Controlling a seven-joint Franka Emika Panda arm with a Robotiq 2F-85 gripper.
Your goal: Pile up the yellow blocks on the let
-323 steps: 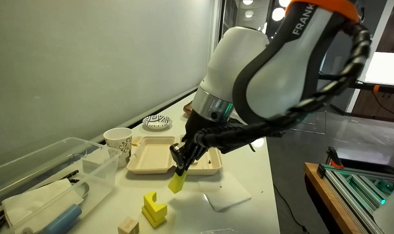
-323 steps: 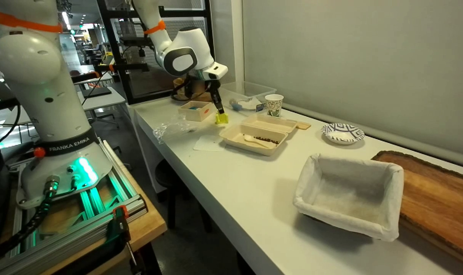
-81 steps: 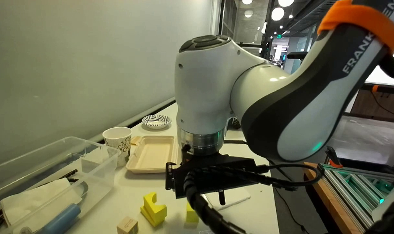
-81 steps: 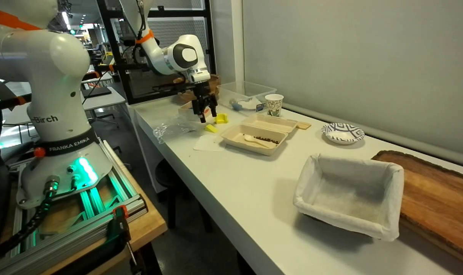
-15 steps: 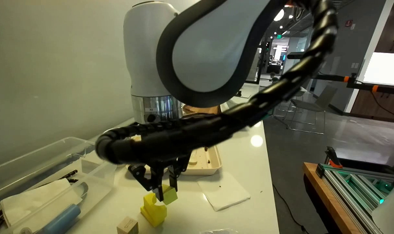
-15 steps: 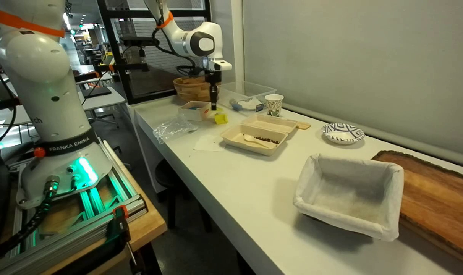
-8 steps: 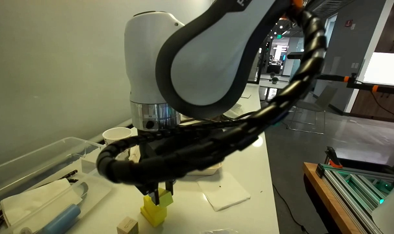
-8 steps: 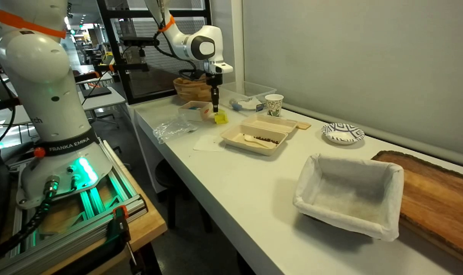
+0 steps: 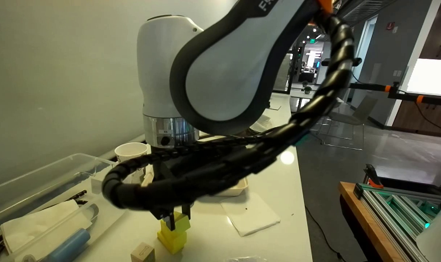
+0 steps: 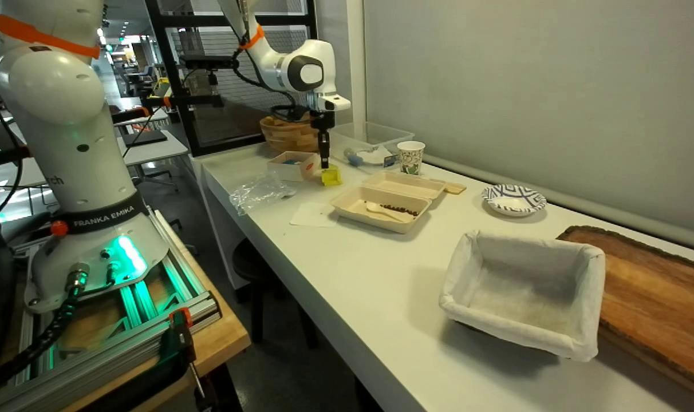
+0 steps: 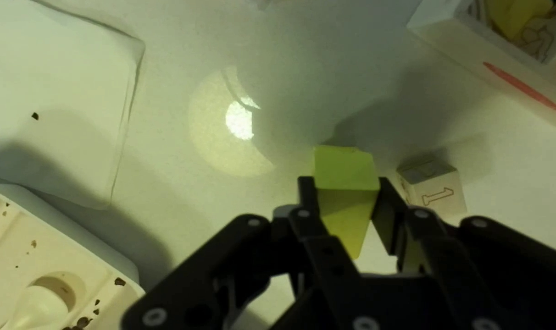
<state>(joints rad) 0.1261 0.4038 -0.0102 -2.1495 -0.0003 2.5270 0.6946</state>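
In the wrist view my gripper [image 11: 347, 190] is shut on a yellow block [image 11: 346, 168], one finger on each side. Below it, in an exterior view, stand two more yellow blocks [image 9: 172, 241], a notched one resting on a flat slab on the table. The held yellow block [image 9: 182, 223] hangs right over the notched one, slightly to its right and tilted in that view; whether they touch I cannot tell. The far exterior view shows the gripper [image 10: 324, 166] upright above the yellow pile [image 10: 331, 177]. From the wrist, the lower blocks are hidden.
A pale tan cube [image 9: 143, 252] sits close to the pile. Around it are a clear plastic bin [image 10: 401, 138], a small white box [image 11: 503, 75], a takeaway tray [image 10: 370, 220], a napkin [image 9: 250, 214] and a paper cup [image 10: 411, 158].
Several seconds ago this block stood alone on the table under the open gripper; now it is held. Within the last second my gripper has come down with it and shifted slightly over the pile.
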